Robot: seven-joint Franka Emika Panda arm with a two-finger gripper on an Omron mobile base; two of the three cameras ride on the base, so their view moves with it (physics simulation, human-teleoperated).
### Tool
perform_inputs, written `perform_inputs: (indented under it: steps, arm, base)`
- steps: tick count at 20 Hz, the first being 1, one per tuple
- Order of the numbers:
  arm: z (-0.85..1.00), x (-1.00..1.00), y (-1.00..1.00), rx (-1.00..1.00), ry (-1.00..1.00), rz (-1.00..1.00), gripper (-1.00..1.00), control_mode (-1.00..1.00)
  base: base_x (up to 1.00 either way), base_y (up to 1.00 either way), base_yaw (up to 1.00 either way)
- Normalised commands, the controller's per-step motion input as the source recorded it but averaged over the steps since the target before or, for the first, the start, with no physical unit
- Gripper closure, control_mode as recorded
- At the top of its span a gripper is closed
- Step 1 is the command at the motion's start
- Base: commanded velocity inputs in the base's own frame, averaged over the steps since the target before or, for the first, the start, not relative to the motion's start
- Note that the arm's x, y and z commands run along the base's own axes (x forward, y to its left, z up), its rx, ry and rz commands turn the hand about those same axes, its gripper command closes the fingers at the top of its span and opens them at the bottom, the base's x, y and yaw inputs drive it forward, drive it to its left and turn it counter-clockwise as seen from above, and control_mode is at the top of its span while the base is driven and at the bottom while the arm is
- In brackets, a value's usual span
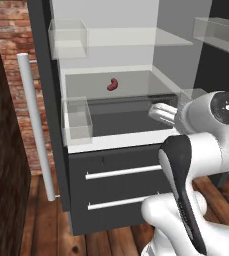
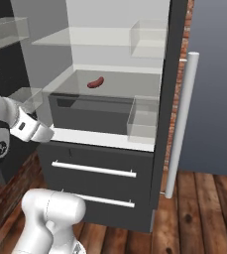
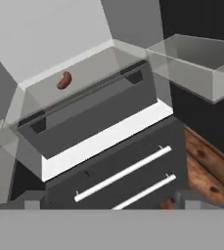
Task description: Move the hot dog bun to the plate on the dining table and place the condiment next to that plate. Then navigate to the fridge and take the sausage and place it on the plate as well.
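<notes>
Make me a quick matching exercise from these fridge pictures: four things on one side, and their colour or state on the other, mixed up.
Things:
1. sausage
2. fridge
3. lower drawers
4. floor

Colour or state:
A. brown wood planks
B. doors open
C. red-brown, lying on a glass shelf
D. shut, with pale bar handles

Pairs: 1-C, 2-B, 3-D, 4-A

The fridge (image 1: 117,210) stands open on a wooden floor (image 1: 51,235). On its clear glass shelf (image 1: 136,85), the sausage (image 1: 112,84) lies alone toward ten o'clock.
</notes>
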Motion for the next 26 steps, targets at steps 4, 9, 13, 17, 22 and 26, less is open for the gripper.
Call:
perform_inputs:
  steps: [4,9,13,17,22,26]
  arm:
    - [0.0,-0.6,-0.07,-0.39,0.0,0.19,-1.0,-1.0]
    - [0.0,-0.58,-0.13,-0.27,0.15,0.21,-1.0,-1.0]
    - [-0.11,-0.42,-0.08,-0.09,0.14,0.13,-1.0,-1.0]
    - [-0.02,-0.05,0.0,0.0,0.0,0.0,-1.0,-1.0]
    - [0.0,0.0,0.05,0.0,0.06,0.0,-1.0,-1.0]
    - [0.0,0.02,0.1,0.0,0.1,0.0,-1.0,-1.0]
  base:
    - [0.0,0.0,0.0]
    - [0.0,0.0,0.0]
    - [0.0,0.0,0.0]
    - [0.0,0.0,0.0]
    - [0.0,0.0,0.0]
    - [0.0,0.0,0.0]
